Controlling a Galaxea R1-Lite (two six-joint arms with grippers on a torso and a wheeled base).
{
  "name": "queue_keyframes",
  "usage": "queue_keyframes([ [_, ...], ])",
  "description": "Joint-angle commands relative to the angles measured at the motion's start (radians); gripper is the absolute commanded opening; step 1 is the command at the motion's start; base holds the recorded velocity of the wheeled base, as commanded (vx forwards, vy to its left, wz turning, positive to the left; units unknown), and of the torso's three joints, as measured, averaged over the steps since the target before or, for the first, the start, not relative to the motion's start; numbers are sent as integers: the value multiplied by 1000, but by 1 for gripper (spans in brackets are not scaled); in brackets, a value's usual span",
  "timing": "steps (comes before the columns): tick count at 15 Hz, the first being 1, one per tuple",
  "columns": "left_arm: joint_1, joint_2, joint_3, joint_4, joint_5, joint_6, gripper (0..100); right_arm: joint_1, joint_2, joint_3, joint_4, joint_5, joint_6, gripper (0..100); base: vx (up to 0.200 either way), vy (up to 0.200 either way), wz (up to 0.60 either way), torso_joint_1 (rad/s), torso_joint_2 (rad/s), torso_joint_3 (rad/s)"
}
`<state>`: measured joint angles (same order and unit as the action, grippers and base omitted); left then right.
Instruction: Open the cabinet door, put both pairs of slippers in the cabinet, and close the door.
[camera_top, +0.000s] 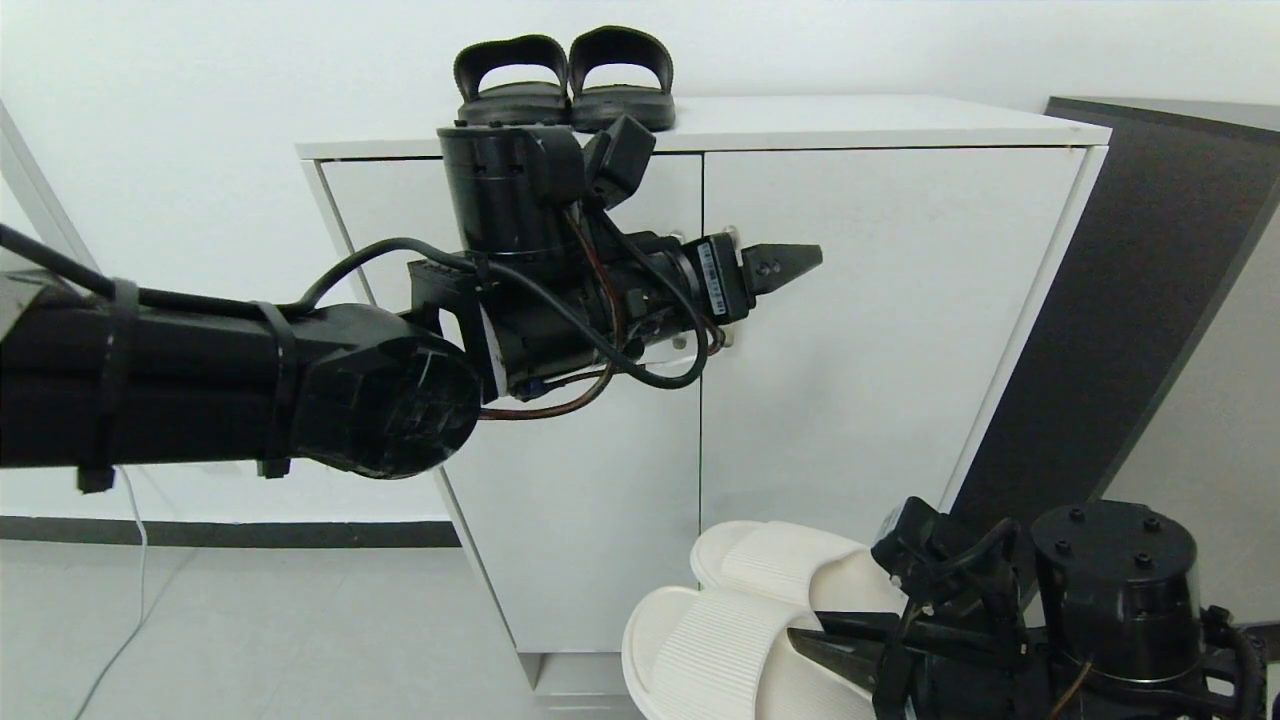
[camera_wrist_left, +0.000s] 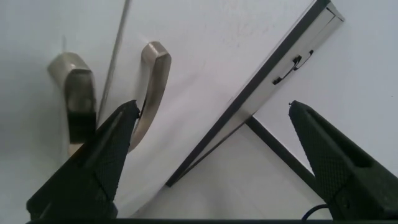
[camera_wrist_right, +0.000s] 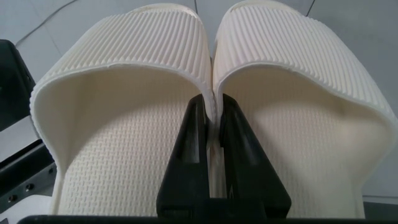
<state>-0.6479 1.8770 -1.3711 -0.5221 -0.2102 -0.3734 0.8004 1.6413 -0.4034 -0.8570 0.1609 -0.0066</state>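
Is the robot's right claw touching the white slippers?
Touching. The right wrist view shows the right gripper pinching the inner walls of the white slippers together.

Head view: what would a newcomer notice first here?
The open left gripper hangs at the door handles in the middle of the white cabinet. A pair of black slippers sits on the cabinet's top. Low in front, the right gripper is shut on a pair of white slippers, pinching their inner walls together.
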Motion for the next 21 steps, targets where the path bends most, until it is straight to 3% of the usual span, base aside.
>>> queue_keyframes([
  [1, 1, 25, -16, 5, 3, 1, 100, 0, 2, 0, 0, 0, -1, 0, 0, 0, 0, 0, 0, 0],
  [3, 1, 30, -19, 5, 3, 1, 100, 2, 2, 0, 0, 0, -1, 0, 0, 0, 0, 0, 0, 0],
  [4, 1, 30, -19, 5, 3, 1, 0, 0, 2, 0, 0, 0, 0, 0, 0, 0, 0, 0, 0, 0],
  [9, -10, -16, 18, 8, 2, 1, 0, 2, -1, 3, 0, 0, -1, 0, 0, 0, 0, 0, 0, 0],
  [12, -45, -59, 64, 5, 2, 1, 0, 2, -3, 12, 0, 9, -3, 0, 0, 0, 0, 0, 0, 0],
  [17, -131, -144, 150, -4, -1, 1, 0, 3, -70, 117, -56, 221, -30, 0, 0, 0, 0, 0, 0, 0],
  [21, -145, -187, 199, -4, 2, 2, 0, 3, -90, 149, -59, 270, -69, 0, 0, 0, 0, 0, 0, 0],
])
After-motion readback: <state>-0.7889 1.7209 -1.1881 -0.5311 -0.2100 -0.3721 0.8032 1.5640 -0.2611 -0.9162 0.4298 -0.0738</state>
